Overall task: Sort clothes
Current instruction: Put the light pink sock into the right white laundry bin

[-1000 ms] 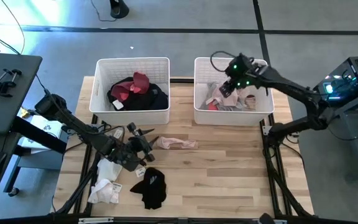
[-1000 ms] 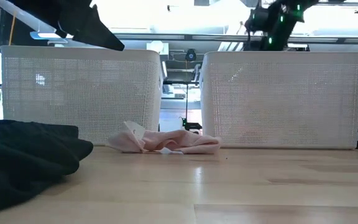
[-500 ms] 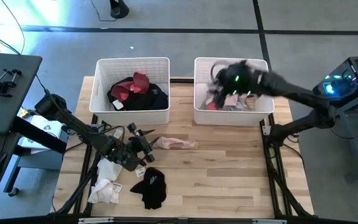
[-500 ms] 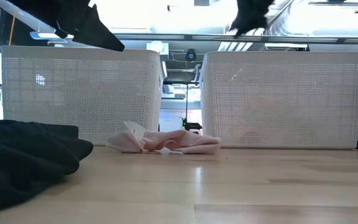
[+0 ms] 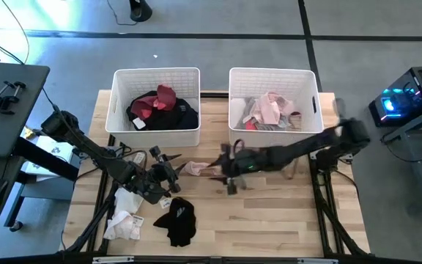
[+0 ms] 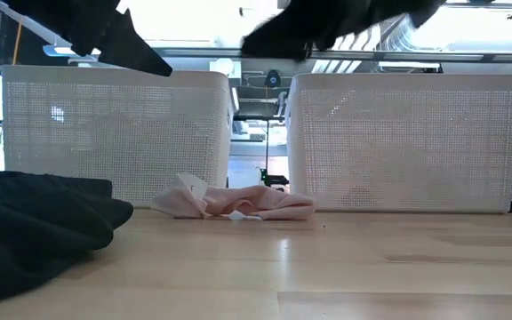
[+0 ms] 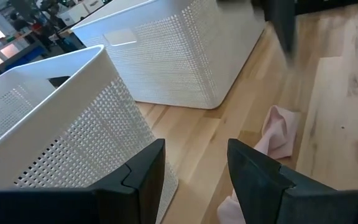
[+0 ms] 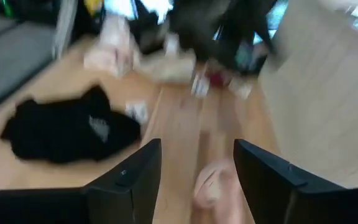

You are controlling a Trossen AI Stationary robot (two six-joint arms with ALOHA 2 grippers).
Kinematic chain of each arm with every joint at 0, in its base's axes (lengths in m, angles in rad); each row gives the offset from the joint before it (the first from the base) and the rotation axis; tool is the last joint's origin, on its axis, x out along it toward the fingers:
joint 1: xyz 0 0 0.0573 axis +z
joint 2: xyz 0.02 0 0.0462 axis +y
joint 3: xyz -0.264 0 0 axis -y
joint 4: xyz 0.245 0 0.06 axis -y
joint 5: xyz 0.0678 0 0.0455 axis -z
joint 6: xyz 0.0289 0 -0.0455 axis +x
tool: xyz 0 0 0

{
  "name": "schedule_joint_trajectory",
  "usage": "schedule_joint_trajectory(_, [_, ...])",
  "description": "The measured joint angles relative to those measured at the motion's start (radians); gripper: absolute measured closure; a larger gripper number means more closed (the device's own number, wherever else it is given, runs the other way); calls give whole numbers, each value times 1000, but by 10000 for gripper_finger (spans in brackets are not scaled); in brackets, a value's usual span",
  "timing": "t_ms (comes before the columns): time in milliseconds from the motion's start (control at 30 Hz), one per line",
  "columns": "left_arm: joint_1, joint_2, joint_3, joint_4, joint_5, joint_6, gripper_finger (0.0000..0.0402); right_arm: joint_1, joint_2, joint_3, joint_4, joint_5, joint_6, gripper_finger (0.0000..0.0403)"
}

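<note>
Right gripper [image 5: 229, 167] part open, empty, just past end of pink garment [image 5: 207, 169] on table. Left gripper [image 5: 168, 170] open, empty, near its other end. Risk: grippers collide over it, or right pinches only thin edge, slips.

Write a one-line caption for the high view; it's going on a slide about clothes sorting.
Right gripper, open, reaches for the pink garment before two white bins; left gripper waits beside it.
</note>
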Motion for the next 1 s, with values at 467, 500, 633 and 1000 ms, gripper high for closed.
schedule_joint_trajectory(467, [1, 0, 0, -7, -4, 18, 241, -84, 409, 152, -14, 92, 304, 212])
schedule_joint_trajectory(500, [1, 0, 0, -7, -2, 17, 241, -91, 417, 152, -26, 70, 330, 212])
schedule_joint_trajectory(633, [0, 0, 0, -12, 9, 7, 241, -98, 424, 152, -95, 74, 376, 233])
schedule_joint_trajectory(1000, [-1, 0, 0, -15, 18, -1, 241, -9, 317, 153, -288, 139, 377, 391])
